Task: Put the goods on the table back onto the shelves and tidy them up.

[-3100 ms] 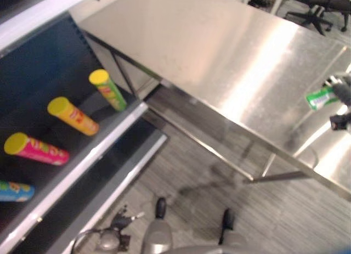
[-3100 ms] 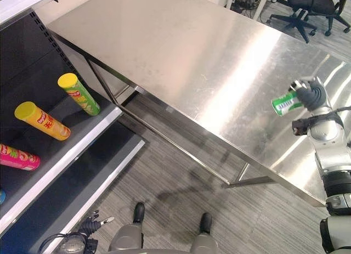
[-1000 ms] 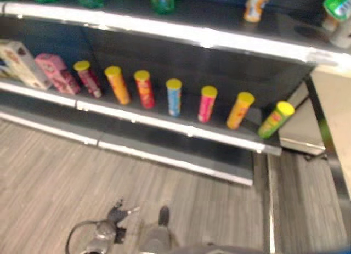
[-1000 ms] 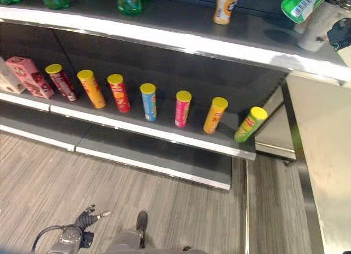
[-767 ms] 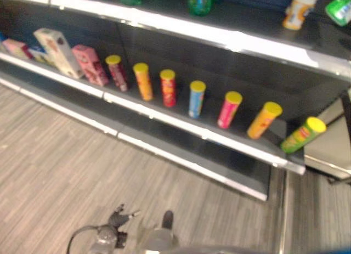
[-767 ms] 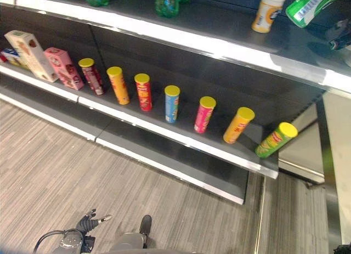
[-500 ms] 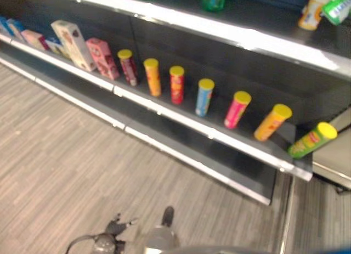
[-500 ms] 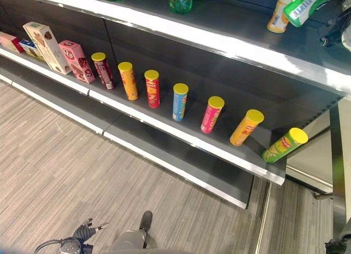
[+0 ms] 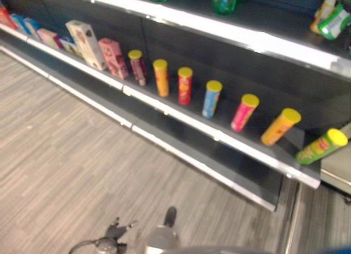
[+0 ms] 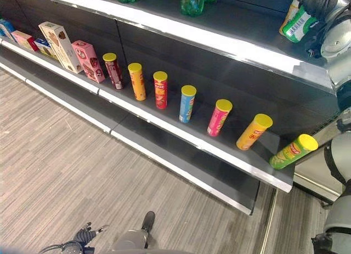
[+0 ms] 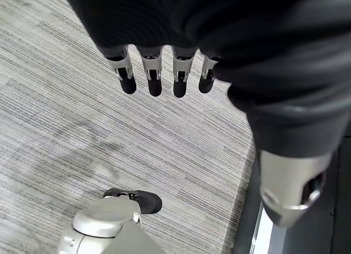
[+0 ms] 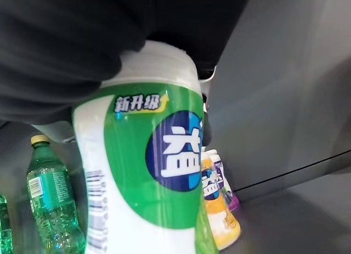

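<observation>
While raised over the upper shelf (image 10: pixel 230 45) at far right, right hand (image 10: pixel 321 4) clamped round green-and-white bottle (image 10: pixel 300 24) beside orange bottle (image 12: pixel 219 221); left hand (image 11: pixel 164 73) hung over floor (image 11: pixel 66 128), fingers straight, apart.

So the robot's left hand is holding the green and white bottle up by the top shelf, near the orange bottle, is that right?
Not quite: it's the right hand that holds the green and white bottle by the top shelf, near the orange bottle, as the right eye view shows. The left hand hangs open over the floor, holding nothing.
</observation>
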